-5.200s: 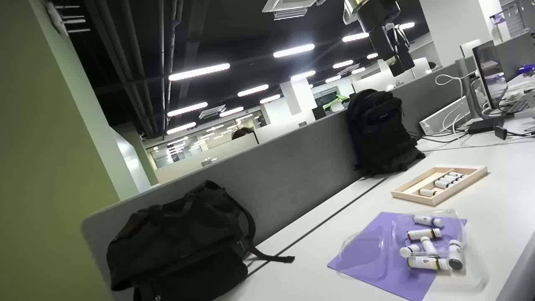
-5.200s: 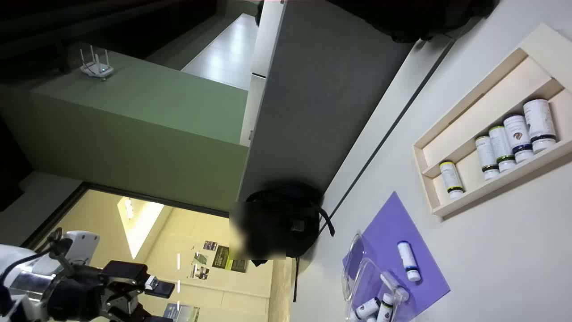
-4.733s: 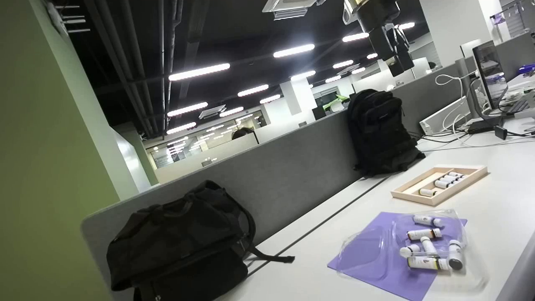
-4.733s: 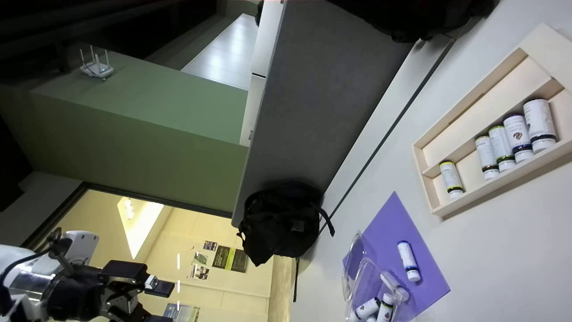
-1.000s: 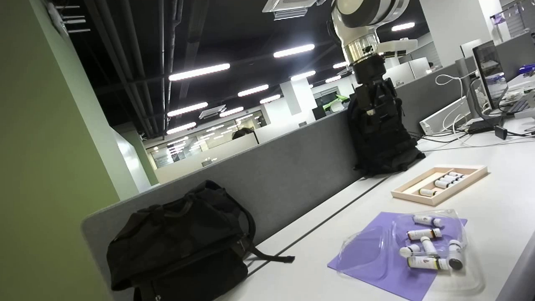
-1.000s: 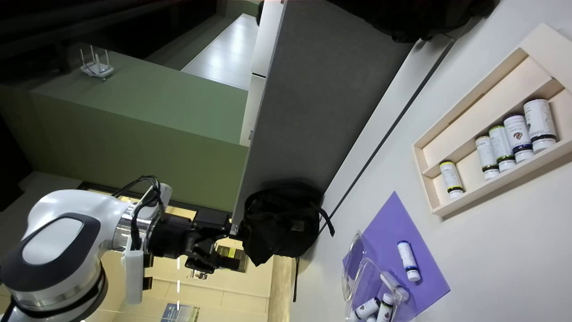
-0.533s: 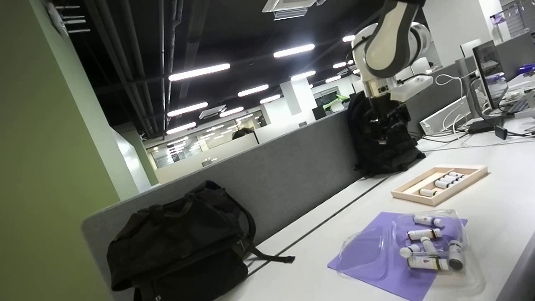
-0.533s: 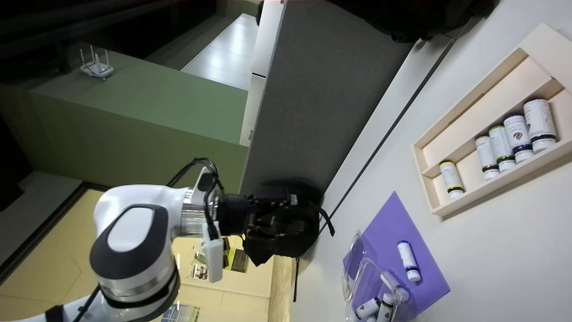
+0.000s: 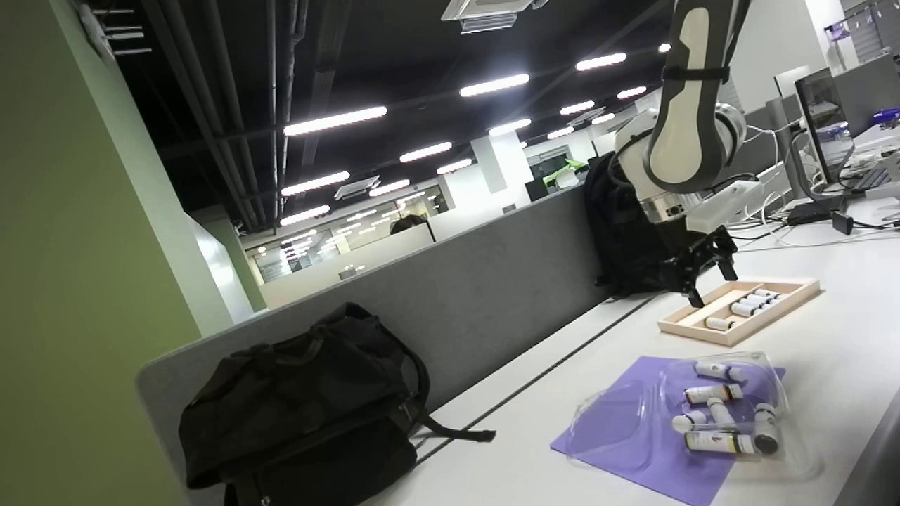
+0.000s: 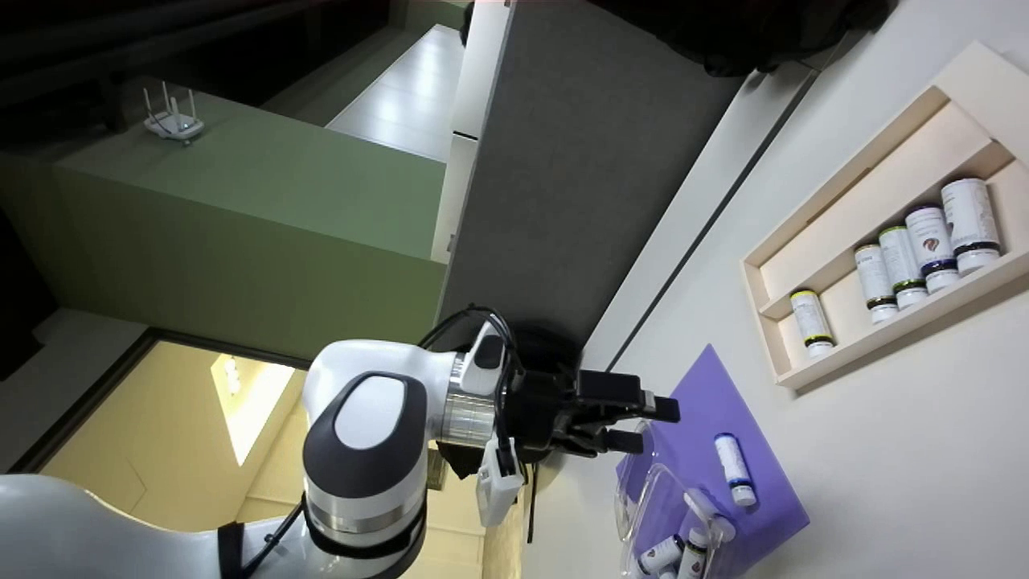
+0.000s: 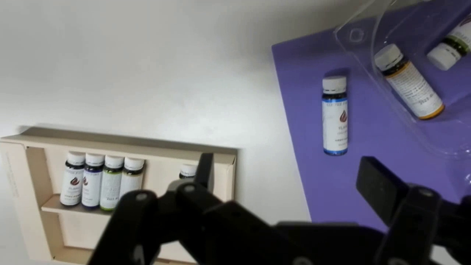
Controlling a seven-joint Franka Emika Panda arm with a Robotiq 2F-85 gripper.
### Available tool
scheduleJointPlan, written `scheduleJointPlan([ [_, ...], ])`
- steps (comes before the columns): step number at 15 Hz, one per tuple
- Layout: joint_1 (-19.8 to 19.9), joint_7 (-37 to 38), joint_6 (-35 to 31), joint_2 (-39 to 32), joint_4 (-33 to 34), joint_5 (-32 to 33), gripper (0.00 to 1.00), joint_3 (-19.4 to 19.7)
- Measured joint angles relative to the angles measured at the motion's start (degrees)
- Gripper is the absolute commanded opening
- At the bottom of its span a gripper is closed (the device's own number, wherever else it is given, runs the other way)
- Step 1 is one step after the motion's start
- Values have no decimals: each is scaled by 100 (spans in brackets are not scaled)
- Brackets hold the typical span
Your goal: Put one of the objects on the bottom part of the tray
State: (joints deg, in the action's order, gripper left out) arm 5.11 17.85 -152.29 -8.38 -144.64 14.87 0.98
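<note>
The light wood tray [image 9: 773, 314] lies on the white table in both exterior views [image 10: 876, 181] and in the wrist view [image 11: 22, 198]. A divider splits it lengthwise. One compartment holds a row of white-labelled bottles [image 10: 916, 253] and a yellow-banded bottle [image 10: 813, 322] apart from them. The other compartment shows bare wood. A blue-banded bottle [image 11: 335, 121] lies on the purple mat, also seen in an exterior view [image 10: 733, 466]. My gripper [image 11: 287, 162] is open and empty, above the table near the tray-side edge of the mat; it shows in both exterior views [image 9: 712, 286] [image 10: 645, 425].
Clear plastic packaging [image 9: 612, 429] with several bottles lies on the purple mat [image 9: 675, 471]. A grey partition [image 9: 492, 260] runs along the table's back. Black backpacks [image 9: 302, 407] stand against it. A monitor [image 9: 826, 126] and cables are at the far end.
The arm has swung in and come down from high up, bringing the open gripper over the table near the tray and mat. The bottles, tray and mat have not moved.
</note>
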Motion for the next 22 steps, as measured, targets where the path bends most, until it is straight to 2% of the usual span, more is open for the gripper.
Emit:
scheduleJointPlan([
  [6, -107, -8, -5, -69, 42, -17, 100, 82],
  [8, -269, 220, -48, -120, 82, 297, 100, 280],
  [12, -673, 1126, -279, -445, 320, 1303, 100, 764],
  [14, -849, 1357, -521, -691, 445, 1455, 100, 922],
  [18, -1081, 1364, -1161, -1282, 599, 1167, 100, 1035],
  [22, -1349, 1118, -1637, -1806, 656, 437, 100, 1071],
])
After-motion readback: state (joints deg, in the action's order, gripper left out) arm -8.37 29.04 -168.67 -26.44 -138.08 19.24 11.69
